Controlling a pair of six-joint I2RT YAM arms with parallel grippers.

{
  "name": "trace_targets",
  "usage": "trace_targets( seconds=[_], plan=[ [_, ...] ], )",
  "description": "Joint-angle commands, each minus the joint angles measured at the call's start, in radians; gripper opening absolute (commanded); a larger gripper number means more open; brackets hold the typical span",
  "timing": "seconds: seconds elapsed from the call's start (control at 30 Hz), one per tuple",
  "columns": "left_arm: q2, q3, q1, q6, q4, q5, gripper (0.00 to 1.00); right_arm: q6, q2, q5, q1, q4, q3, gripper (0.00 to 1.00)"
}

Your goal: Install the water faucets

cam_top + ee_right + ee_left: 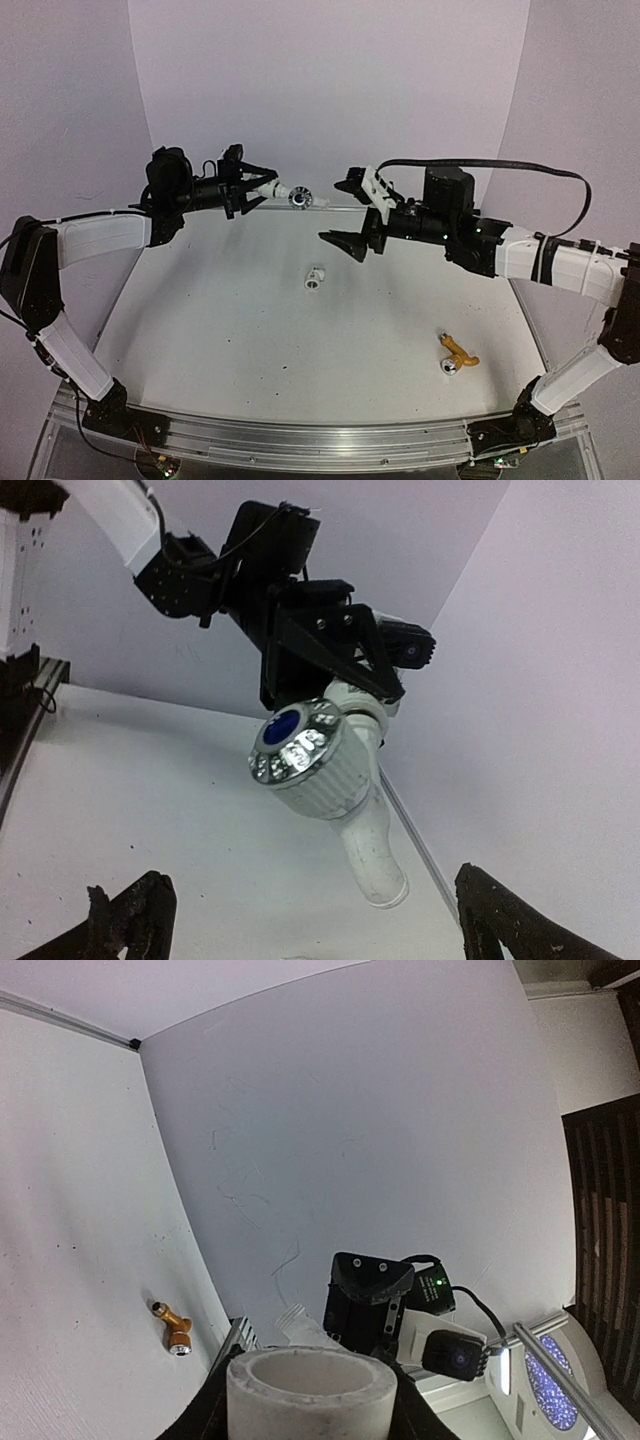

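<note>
Gold faucet (457,354) lies on tabletop (220,330), 5 o'clock of spread right hand (346,213); white faucet (299,198), at that hand's 9 o'clock, juts from fitting (270,187) pinched by left hand (258,190).

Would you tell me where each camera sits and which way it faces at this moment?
Top: above and behind the bases, looking down on the table; both arms show, left gripper and open right gripper.
Left wrist: on the left arm, facing the right gripper; own fingers grip the fitting.
Right wrist: on the right arm, facing the left gripper and white faucet; own fingertips below.
Shared: top and left wrist both show the gold faucet.
</note>
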Motion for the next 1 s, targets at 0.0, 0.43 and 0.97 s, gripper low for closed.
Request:
trace_targets(
  seconds=[0.0, 0.43, 0.97],
  plan=[
    [0.013, 0.072, -0.003, -0.059, 0.055, 0.018, 0.00, -0.171, 0.055, 0.045, 0.033, 0.003, 0.079, 0.98],
    [-0.015, 0.063, -0.027, 0.121, 0.051, -0.006, 0.00, 0.388, 0.256, 0.204, 0.042, 0.152, 0.257, 0.35],
    [-0.297, -0.052, -0.080, 1.158, 0.054, 0.285, 0.00, 2.320, 0.392, -0.178, -0.142, 0.854, 0.171, 0.32]
  ],
)
